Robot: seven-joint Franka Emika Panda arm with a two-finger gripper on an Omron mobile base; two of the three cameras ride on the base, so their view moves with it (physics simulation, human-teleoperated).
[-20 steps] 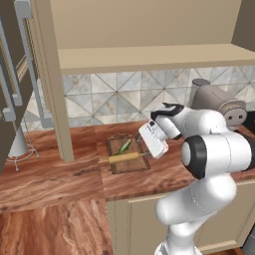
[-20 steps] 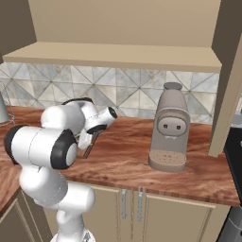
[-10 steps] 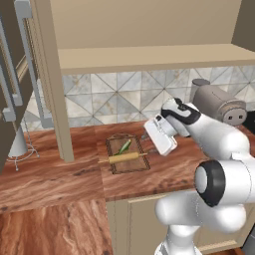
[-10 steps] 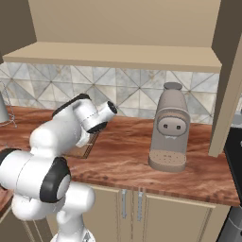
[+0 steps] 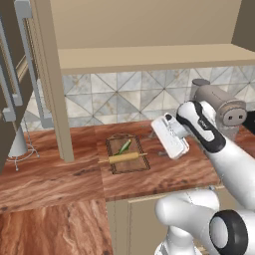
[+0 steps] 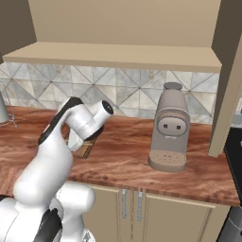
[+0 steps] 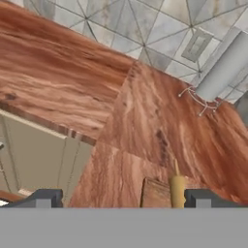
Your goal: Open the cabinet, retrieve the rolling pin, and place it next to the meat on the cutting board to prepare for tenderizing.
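Left base view: the rolling pin (image 5: pixel 123 157) lies on the cutting board (image 5: pixel 127 154) beside the meat (image 5: pixel 124 146), left of the pincer (image 5: pixel 160 153); the cabinet (image 5: pixel 47 74) stands open, so placement looks done. Hand view: the fingertips (image 7: pixel 42 197) are spread and empty, with the pin's end between them.

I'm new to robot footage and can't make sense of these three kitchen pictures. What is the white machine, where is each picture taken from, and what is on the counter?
The white machine is a robot arm ending in a two-finger gripper. Two pictures come from cameras behind the arm, to its left and right; the third looks along the gripper from the hand. On the wooden counter lies a dark cutting board. On it rest the rolling pin and, beside it, the small greenish meat. A beige coffee machine stands further along. The cabinet door hangs open. The gripper is open and holds nothing.
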